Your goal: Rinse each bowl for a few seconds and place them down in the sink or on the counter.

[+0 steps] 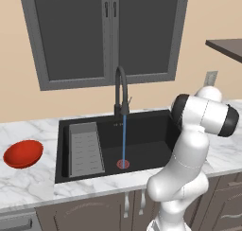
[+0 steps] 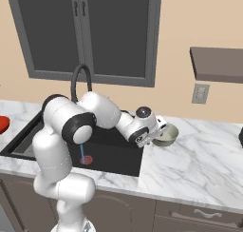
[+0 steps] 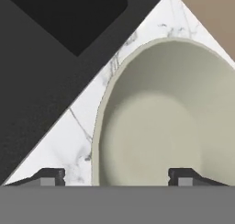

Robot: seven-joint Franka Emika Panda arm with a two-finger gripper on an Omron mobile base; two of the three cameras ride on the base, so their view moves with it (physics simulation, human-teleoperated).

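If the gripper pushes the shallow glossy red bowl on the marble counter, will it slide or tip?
The shallow glossy red bowl would probably slide: its glaze and the white marble counter both look smooth. Low and wide, it seems unlikely to tip. It looks rigid, perhaps breakable.

I see the grey-beige bowl (image 3: 156, 126) upright on the white marble counter (image 2: 199, 155), directly under my pincer (image 3: 117, 177), its near rim passing between the spread tips and its cream inside bare. The black sink (image 1: 146, 135) lies just to the pincer's side, tap water falling onto its red drain. The red bowl (image 1: 23, 154) sits upright on the counter beyond the sink, well apart from the pincer.
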